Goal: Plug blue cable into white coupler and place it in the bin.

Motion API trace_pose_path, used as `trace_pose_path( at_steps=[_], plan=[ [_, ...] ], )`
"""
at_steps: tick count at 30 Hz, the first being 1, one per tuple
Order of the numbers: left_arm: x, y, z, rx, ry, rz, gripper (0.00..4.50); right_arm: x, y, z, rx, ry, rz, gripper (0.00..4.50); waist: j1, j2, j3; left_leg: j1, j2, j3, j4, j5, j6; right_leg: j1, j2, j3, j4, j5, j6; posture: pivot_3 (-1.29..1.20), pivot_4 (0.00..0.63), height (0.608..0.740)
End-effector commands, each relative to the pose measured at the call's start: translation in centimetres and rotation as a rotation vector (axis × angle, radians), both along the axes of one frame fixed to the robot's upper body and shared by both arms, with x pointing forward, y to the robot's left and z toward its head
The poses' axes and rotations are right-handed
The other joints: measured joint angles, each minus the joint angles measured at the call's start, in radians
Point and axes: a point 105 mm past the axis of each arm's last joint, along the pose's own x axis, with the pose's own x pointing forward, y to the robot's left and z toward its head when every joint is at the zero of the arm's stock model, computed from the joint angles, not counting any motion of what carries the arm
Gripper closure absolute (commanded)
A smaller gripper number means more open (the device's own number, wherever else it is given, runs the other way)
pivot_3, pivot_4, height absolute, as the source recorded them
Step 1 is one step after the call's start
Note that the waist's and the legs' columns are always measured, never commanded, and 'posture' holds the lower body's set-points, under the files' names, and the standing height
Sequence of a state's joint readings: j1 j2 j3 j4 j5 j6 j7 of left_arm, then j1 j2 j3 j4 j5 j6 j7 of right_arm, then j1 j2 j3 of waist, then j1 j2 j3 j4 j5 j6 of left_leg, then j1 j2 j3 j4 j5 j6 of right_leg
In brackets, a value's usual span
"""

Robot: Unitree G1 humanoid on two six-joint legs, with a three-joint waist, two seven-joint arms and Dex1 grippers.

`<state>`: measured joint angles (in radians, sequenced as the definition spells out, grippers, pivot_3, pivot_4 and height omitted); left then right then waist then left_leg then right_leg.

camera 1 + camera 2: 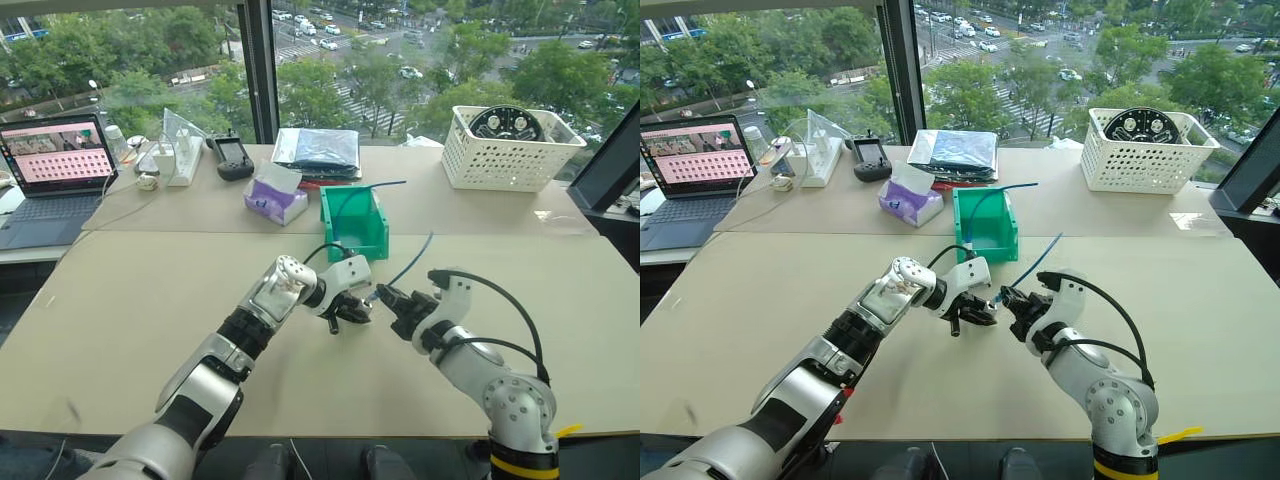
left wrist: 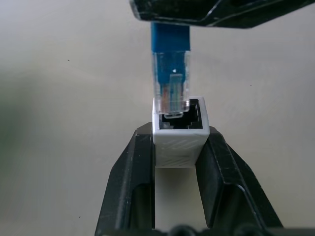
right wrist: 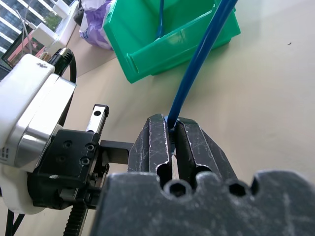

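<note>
The white coupler point(image 2: 178, 139) is clamped in the left tool point(image 1: 349, 312), socket open toward the right tool point(image 1: 392, 301), which is clenched on the blue cable point(image 3: 198, 63) just behind its clear plug point(image 2: 171, 89). The plug tip is seen at the socket mouth, not seated. The plugging step is judged to be in hand; a straight, aligned push is called for. Both are held above the bench point(image 1: 120, 330), near the green bin point(image 1: 355, 222).

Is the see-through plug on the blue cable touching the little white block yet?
Touching. In the left wrist view the clear plug of the blue cable has its tip at the mouth of the white coupler socket, resting against the opening's edge.
</note>
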<state>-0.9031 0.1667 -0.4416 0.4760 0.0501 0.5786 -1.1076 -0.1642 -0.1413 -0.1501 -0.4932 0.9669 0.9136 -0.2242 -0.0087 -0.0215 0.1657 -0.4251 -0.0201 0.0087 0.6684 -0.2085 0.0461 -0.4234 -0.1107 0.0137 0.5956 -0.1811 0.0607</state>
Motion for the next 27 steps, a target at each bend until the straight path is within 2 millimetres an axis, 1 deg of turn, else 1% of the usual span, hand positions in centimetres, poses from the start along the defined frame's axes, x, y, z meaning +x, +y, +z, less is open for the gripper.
trace_pose_path(
  at_steps=[1, 5, 9, 12, 15, 17, 20, 23, 27],
  plan=[
    [-0.1, -0.9, 0.9, -0.012, -0.010, -0.009, 3.84, -0.4, 0.1, 0.0, -0.006, 0.001, -0.001, 4.50, 0.000, 0.000, 0.000, 0.000, 0.000, 0.000, 0.000, 0.000, 0.000, 0.000, 0.000, 0.000, 0.000, 0.000, 0.000, 0.00, 0.150, 0.740],
    [0.0, -1.1, 1.2, -0.016, -0.001, 0.003, 3.84, -0.6, 0.1, -0.4, -0.035, 0.013, -0.003, 4.50, 0.002, 0.000, 0.000, 0.001, 0.000, 0.000, 0.000, 0.000, 0.000, 0.001, 0.000, 0.000, 0.000, 0.000, 0.000, 0.00, 0.150, 0.740],
    [0.1, -1.5, 1.9, -0.038, 0.017, 0.026, 3.84, -0.6, 0.1, -0.9, -0.144, 0.012, 0.005, 4.50, 0.005, 0.000, 0.000, 0.000, 0.000, 0.000, 0.000, 0.000, 0.000, 0.001, 0.000, 0.000, 0.000, 0.000, 0.000, 0.00, 0.150, 0.740],
    [-0.4, -2.4, 2.7, -0.033, 0.007, 0.014, 3.84, -0.6, 0.6, -1.5, -0.276, 0.009, 0.050, 4.50, 0.005, 0.000, 0.000, 0.000, 0.000, 0.000, 0.001, 0.000, 0.000, 0.001, 0.000, 0.000, 0.000, -0.001, 0.001, 0.00, 0.150, 0.740],
    [-0.8, -3.2, 3.3, -0.022, -0.015, -0.006, 3.84, -0.5, 0.8, -1.9, -0.337, 0.006, 0.073, 4.50, 0.007, 0.000, 0.000, 0.001, 0.000, 0.000, 0.001, 0.000, 0.000, 0.001, 0.000, 0.000, 0.000, -0.002, 0.002, 0.00, 0.150, 0.740],
    [-0.9, -3.4, 3.4, -0.005, -0.033, -0.013, 3.84, -0.4, 0.8, -1.8, -0.371, -0.008, 0.083, 4.50, 0.007, 0.000, 0.000, 0.000, 0.000, 0.000, 0.001, 0.000, 0.000, 0.001, 0.000, 0.000, 0.000, -0.001, 0.002, 0.00, 0.150, 0.740],
    [-0.7, -3.4, 3.5, 0.015, -0.058, -0.010, 3.84, -0.4, 0.9, -1.4, -0.395, -0.026, 0.092, 4.50, 0.009, 0.000, 0.000, 0.000, 0.000, 0.000, 0.001, 0.000, 0.000, 0.001, 0.000, 0.000, 0.000, -0.001, 0.002, 0.00, 0.150, 0.740],
    [-0.5, -3.6, 3.7, 0.015, -0.066, -0.002, 3.84, -0.5, 1.4, -0.9, -0.386, -0.037, 0.112, 4.50, 0.010, 0.000, 0.000, 0.000, 0.000, 0.000, 0.002, 0.000, 0.000, 0.001, 0.000, 0.000, 0.000, -0.001, 0.002, 0.00, 0.150, 0.740],
    [-0.2, -4.0, 4.0, 0.010, -0.075, 0.008, 3.84, -0.6, 1.9, -0.9, -0.367, -0.028, 0.125, 4.50, 0.010, 0.000, 0.000, 0.000, 0.000, 0.000, 0.002, 0.000, 0.000, 0.001, 0.000, 0.000, 0.000, -0.001, 0.002, 0.00, 0.150, 0.740]
  ],
)
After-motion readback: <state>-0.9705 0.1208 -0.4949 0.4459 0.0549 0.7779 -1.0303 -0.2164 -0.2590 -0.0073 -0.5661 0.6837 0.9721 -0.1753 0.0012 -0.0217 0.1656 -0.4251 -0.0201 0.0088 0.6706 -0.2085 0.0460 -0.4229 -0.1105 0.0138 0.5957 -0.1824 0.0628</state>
